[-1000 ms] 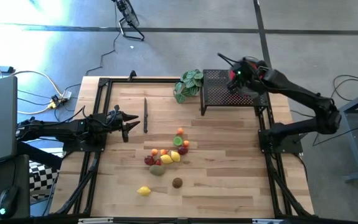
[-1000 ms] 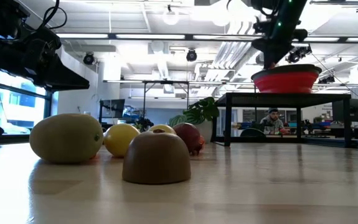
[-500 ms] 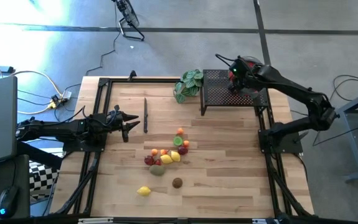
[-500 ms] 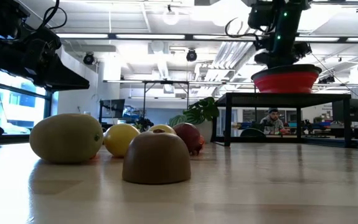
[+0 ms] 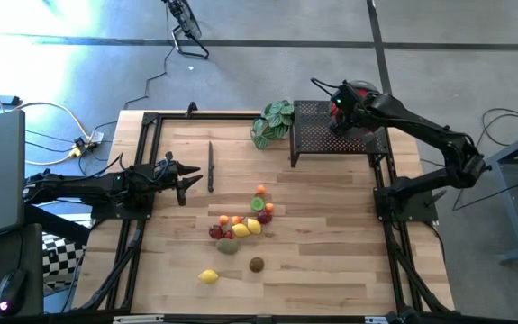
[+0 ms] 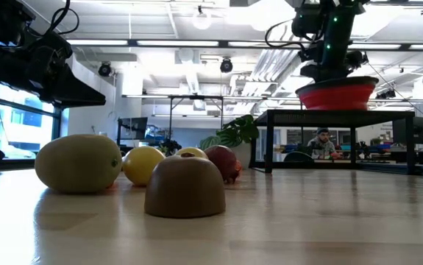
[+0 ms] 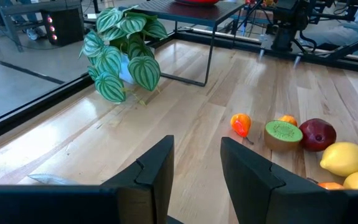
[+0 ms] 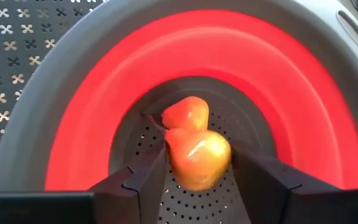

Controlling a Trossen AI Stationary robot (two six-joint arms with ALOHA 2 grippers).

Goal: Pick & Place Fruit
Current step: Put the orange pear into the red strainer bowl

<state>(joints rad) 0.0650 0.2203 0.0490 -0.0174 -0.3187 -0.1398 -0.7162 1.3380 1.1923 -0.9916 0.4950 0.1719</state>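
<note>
Overhead, shows the right gripper (image 8: 198, 157) lowered into a round red collapsible bowl with a grey rim (image 8: 73, 124). Releases an orange pear-shaped toy fruit (image 8: 197, 152) between fingers set partway apart. Leaves that fruit lying on the bowl's perforated grey floor, just below the claw. Rests, in the bowl's case, on a black perforated metal stand (image 5: 317, 135) beneath the claw, at the far right corner of the pale wooden table (image 5: 331, 252).

Elsewhere, shows the left gripper (image 7: 196, 149) waiting low at the table's left side, its fingers a narrow gap apart and holding nothing. Faces, well ahead of this claw, a loose cluster of small toy fruits (image 5: 245, 223) in orange, red, yellow and green. Includes among them a halved green kiwi (image 7: 282, 134), a dark red apple (image 7: 317, 134) and a yellow lemon (image 7: 343, 158) lying just beside one another. Leaves a second yellow lemon (image 5: 208, 276) and a brown rounded fruit (image 5: 256, 264) apart from the cluster, nearer the table's front edge. Places a green striped leafy plant (image 7: 119, 53) farther ahead of the left claw, beside the stand, and a dark slender tool (image 5: 211, 166) just off its fingertips.
</note>
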